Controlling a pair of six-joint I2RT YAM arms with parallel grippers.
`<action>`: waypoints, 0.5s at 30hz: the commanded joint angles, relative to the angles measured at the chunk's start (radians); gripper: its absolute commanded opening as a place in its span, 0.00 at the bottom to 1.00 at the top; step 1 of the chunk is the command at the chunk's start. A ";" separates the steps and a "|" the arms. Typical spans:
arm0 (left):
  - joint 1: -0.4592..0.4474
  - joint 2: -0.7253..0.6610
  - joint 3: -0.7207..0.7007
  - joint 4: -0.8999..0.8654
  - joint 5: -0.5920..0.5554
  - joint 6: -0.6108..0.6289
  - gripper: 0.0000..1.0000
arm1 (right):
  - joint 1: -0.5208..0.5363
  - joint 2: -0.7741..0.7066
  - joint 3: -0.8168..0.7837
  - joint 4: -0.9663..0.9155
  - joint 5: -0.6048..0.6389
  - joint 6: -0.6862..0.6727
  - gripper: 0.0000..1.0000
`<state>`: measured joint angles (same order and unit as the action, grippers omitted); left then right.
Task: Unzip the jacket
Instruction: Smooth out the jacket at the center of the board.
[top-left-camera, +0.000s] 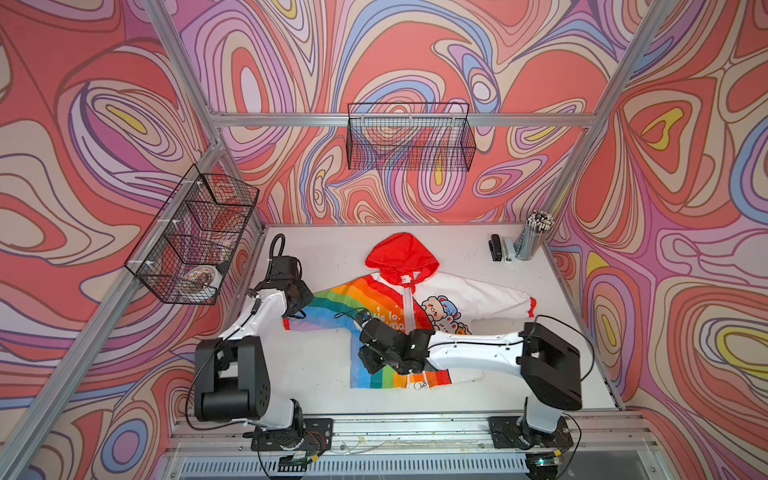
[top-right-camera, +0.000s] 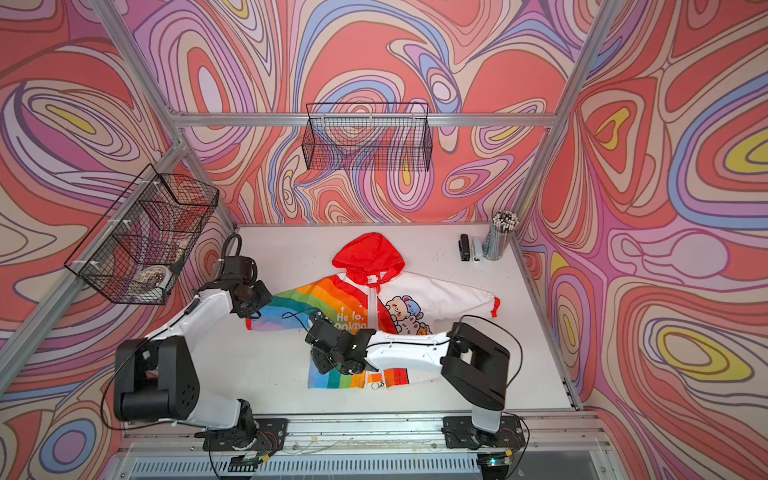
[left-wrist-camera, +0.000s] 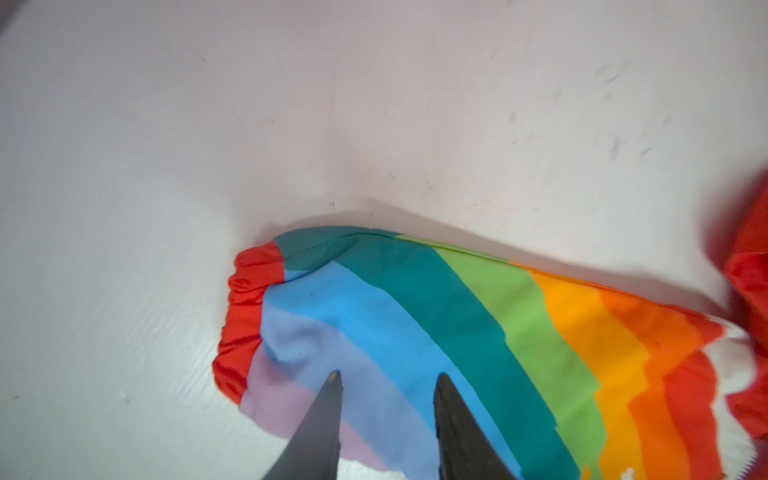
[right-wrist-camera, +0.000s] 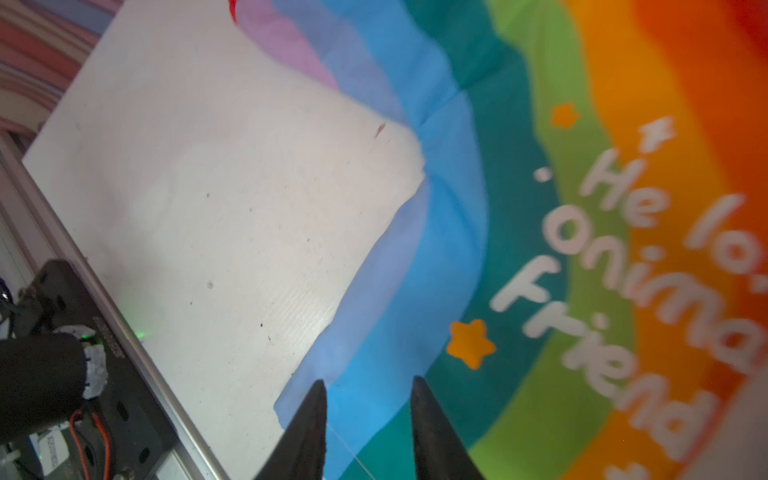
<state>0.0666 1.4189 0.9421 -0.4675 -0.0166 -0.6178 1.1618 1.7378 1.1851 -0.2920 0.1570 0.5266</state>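
Observation:
The jacket (top-left-camera: 386, 303) (top-right-camera: 349, 299) lies flat on the white table (top-left-camera: 316, 365), red hood toward the back wall. Its rainbow half is on the left and its white half with cartoon animals on the right. The white zipper (top-left-camera: 411, 309) runs down the middle, and a small metal ring (top-left-camera: 419, 384) lies at the hem. My left gripper (top-left-camera: 298, 311) (left-wrist-camera: 388, 376) is open just above the rainbow sleeve (left-wrist-camera: 374, 316), close to the red cuff (left-wrist-camera: 241, 332). My right gripper (top-left-camera: 362, 365) (right-wrist-camera: 368, 382) is open over the blue stripes at the lower left hem. The right arm hides part of the white half.
Two staplers (top-left-camera: 500, 248) and a cup of pencils (top-left-camera: 532, 239) stand at the back right corner. Wire baskets hang on the back wall (top-left-camera: 409, 137) and the left wall (top-left-camera: 195, 237). An aluminium rail (top-left-camera: 395, 428) carrying both arm bases runs along the front edge.

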 joint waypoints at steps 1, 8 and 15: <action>0.007 -0.082 -0.055 -0.003 -0.027 -0.007 0.37 | -0.074 -0.096 -0.044 -0.057 0.184 -0.006 0.42; 0.007 0.022 -0.054 0.119 0.048 0.033 0.36 | -0.230 -0.217 -0.149 -0.068 0.125 0.019 0.40; 0.007 0.153 -0.005 0.129 0.032 0.043 0.35 | -0.263 -0.287 -0.216 -0.094 0.149 0.047 0.40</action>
<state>0.0666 1.5505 0.9016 -0.3588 0.0193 -0.5838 0.9073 1.4937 0.9863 -0.3695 0.2813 0.5510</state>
